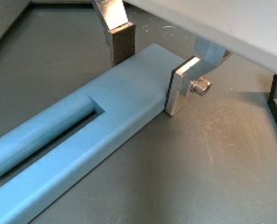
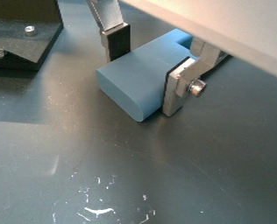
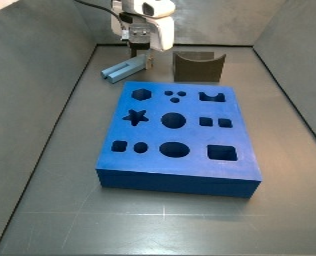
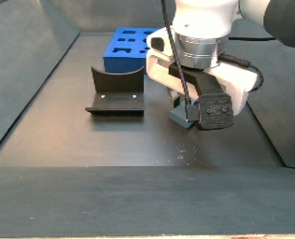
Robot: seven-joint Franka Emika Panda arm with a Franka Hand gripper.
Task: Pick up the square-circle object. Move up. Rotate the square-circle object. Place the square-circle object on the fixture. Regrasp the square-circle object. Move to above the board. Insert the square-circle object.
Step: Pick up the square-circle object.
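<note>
This was a robotics lab test cell, no home or shop about it. The floor (image 3: 41, 150) was a plain dark grey sheet, walled on the sides by pale grey panels (image 4: 25, 51) that boxed in the workspace. On it sat purpose-built rig pieces: a bright-blue board (image 3: 177, 140) cut with star, hexagon, circle and square holes, and a dark bracket fixture (image 4: 117, 91) on a base plate. The arm's white housing hung over the floor, and the gripper (image 1: 152, 66) with its flat silver fingers (image 1: 181, 87) straddled a light blue peg (image 1: 71, 131). White scuffs (image 2: 100, 206) marked the floor.
</note>
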